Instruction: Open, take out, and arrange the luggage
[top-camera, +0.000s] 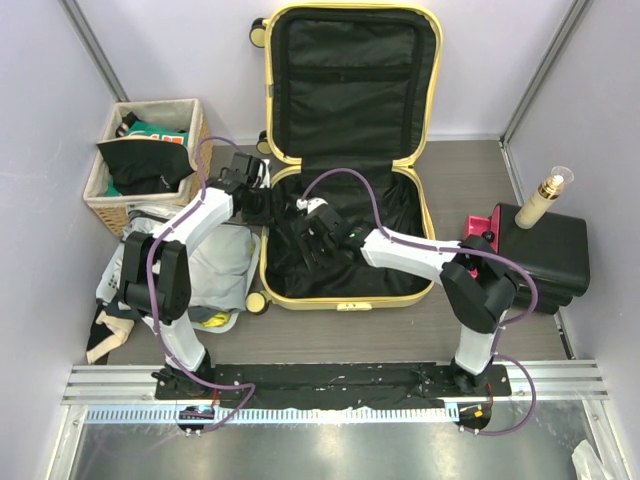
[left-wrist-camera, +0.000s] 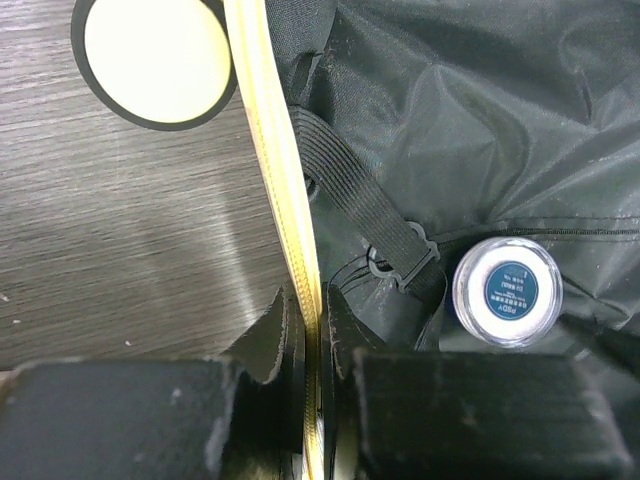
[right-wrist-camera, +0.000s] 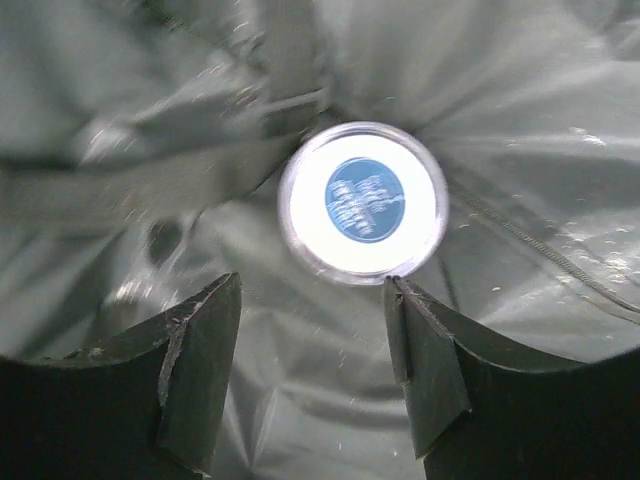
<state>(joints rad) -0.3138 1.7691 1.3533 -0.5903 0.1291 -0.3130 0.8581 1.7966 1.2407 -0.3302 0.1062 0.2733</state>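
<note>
The pale-yellow luggage (top-camera: 345, 298) lies open in the middle of the table, its lid (top-camera: 350, 80) standing up at the back and the black lining showing. My left gripper (top-camera: 262, 205) is shut on the luggage's left yellow zipper rim (left-wrist-camera: 280, 170), one finger outside and one inside (left-wrist-camera: 313, 315). A cream caster wheel (left-wrist-camera: 155, 60) shows beyond it. My right gripper (top-camera: 305, 235) is open inside the lower shell, its fingertips (right-wrist-camera: 315, 290) just short of a small round jar with a white lid and blue label (right-wrist-camera: 363, 200). The jar also shows in the left wrist view (left-wrist-camera: 507, 291).
A wicker basket (top-camera: 150, 160) with dark and green clothes stands at the back left. A heap of pale clothes (top-camera: 215, 265) lies left of the luggage. A black hard case with a red edge (top-camera: 545, 250) sits at the right with a cream bottle (top-camera: 545, 195) on it.
</note>
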